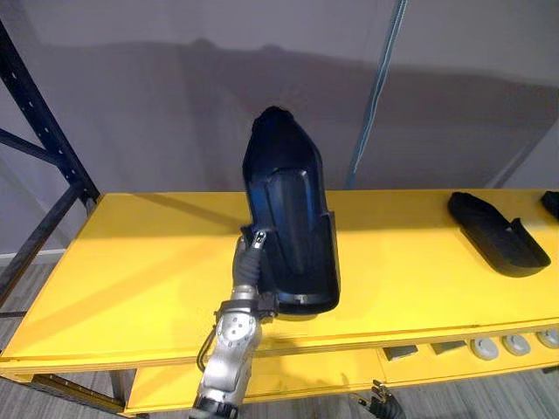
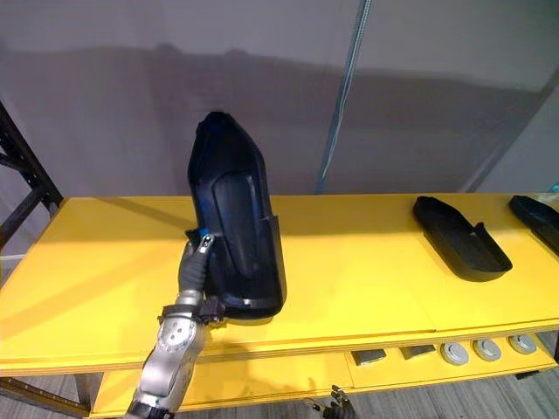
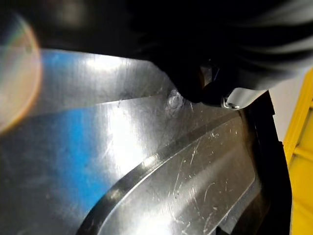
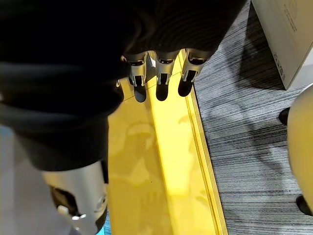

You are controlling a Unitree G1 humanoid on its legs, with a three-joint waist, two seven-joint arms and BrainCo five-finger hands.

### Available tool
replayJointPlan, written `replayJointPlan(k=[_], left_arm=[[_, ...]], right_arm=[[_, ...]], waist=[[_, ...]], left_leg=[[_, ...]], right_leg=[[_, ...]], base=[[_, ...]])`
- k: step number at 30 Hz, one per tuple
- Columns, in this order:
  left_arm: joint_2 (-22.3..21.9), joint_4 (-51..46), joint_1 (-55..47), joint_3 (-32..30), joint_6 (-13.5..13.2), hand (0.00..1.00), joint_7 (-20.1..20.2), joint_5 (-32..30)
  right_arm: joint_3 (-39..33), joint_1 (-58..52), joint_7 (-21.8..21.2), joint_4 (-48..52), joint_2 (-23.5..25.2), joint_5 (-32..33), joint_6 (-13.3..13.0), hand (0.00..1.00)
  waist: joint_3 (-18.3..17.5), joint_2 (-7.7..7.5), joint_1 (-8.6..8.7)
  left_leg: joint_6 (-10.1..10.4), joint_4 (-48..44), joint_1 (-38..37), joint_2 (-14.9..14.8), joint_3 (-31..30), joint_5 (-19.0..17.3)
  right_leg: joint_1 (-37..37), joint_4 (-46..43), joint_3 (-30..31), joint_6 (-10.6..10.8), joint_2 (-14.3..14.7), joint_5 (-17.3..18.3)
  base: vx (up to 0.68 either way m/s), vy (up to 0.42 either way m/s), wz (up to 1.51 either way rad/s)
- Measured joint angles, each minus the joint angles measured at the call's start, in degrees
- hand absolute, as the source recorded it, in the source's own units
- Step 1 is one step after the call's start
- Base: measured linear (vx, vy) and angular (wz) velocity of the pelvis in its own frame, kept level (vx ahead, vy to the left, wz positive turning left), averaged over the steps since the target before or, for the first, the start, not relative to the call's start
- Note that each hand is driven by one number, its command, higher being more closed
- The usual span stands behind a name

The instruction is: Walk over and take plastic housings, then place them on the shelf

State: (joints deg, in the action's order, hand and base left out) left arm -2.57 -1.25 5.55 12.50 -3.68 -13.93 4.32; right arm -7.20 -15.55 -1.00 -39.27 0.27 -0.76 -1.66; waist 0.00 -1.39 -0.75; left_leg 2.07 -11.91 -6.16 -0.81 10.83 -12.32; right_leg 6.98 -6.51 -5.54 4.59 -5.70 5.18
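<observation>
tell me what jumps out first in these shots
A big black plastic housing stands nearly upright over the middle of the yellow shelf, with the left hand gripping its near left edge, thumb on the inner face. A second housing lies flat toward the shelf's right end. The right hand hangs open above the shelf's edge.

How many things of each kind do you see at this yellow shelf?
Black housings: 3 (held housing in left hand, lying housing, edge housing)
Round discs, lower shelf: 3
Grey blocks: 2
Total: 8
</observation>
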Motion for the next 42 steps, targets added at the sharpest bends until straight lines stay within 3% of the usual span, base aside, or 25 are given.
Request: replayJointPlan(k=[9, 15, 19, 25, 29, 36, 42], left_arm=[[1.28, 14.33, 12.69, -0.31, 1.12, 1.0, -1.63, -0.08], [1.24, 29.42, 19.72, -2.21, 4.62, 1.0, -4.02, -0.27], [1.34, 34.83, 22.29, -4.57, 5.53, 1.0, -4.76, -0.13], [1.17, 39.48, 25.92, -5.5, 6.74, 1.0, -4.99, -0.02], [-0.11, 41.94, 27.57, -5.5, 6.97, 1.0, -4.85, -0.01], [-3.75, 46.59, 34.81, -6.65, 7.46, 1.0, -4.97, 0.21], [-3.62, 47.67, 38.16, -7.31, 7.52, 1.0, -5.97, 1.79]], right_arm=[[0.62, 2.17, 0.31, -2.52, -0.1, -0.32, 0.03, 0.0], [0.62, 4.58, 0.38, -4.35, -0.09, -0.28, 0.02, 0.0], [0.63, 4.61, 0.37, -4.39, -0.06, 0.22, 0.02, 0.0], [0.63, 4.68, 0.33, -4.32, 0.03, 0.98, 0.02, 0.0], [0.67, 3.94, 0.3, -3.72, 0.2, 1.67, 0.02, 0.0], [1.87, 1.55, 0.31, 0.7, 0.19, 2.62, -0.13, 0.0], [2.82, 1.63, 0.33, 1.93, 0.03, 2.83, -0.51, 0.0]], waist=[[-0.07, -0.35, 2.66], [0.23, -1.23, 4.33], [0.65, -1.85, 5.27], [2.04, -2.24, 5.65], [3.16, -2.35, 6.39], [4.52, -2.26, 7.5], [5.05, -1.5, 8.38]], left_leg=[[0.28, 4.02, -1.13, -0.11, 0.0, 3.35], [-0.16, 8.03, -1.06, -0.3, -0.01, 6.22], [-0.52, 9.44, -0.83, -0.16, -0.02, 7.34], [-1.51, 12.67, 0.85, 0.04, -0.53, 10.42], [-0.45, 17.0, 0.86, -0.28, -0.38, 13.64], [0.0, 17.12, 2.86, -1.56, 2.56, 13.97], [-0.07, 16.84, 3.07, -1.74, 3.63, 14.4]], right_leg=[[-1.08, 0.01, 0.16, -0.58, 0.4, -0.07], [-3.14, 0.12, 0.16, -1.64, 1.02, -0.93], [-3.47, 1.22, 0.16, -1.86, 1.08, -1.59], [-6.01, 2.25, 0.09, -2.16, 1.3, -3.06], [-7.84, 2.47, -0.07, -2.41, 1.98, -4.04], [-10.17, 2.91, 0.37, -2.68, 2.63, -4.98], [-11.08, 2.43, 1.25, -3.16, 2.97, -5.37]], base=[[-0.02, -0.058, -0.04], [-0.09, -0.056, -0.03], [-0.13, -0.027, 0.01], [-0.21, -0.035, 0.03], [-0.21, -0.044, 0.04], [-0.07, -0.033, -0.09], [0.09, 0.002, -0.11]])
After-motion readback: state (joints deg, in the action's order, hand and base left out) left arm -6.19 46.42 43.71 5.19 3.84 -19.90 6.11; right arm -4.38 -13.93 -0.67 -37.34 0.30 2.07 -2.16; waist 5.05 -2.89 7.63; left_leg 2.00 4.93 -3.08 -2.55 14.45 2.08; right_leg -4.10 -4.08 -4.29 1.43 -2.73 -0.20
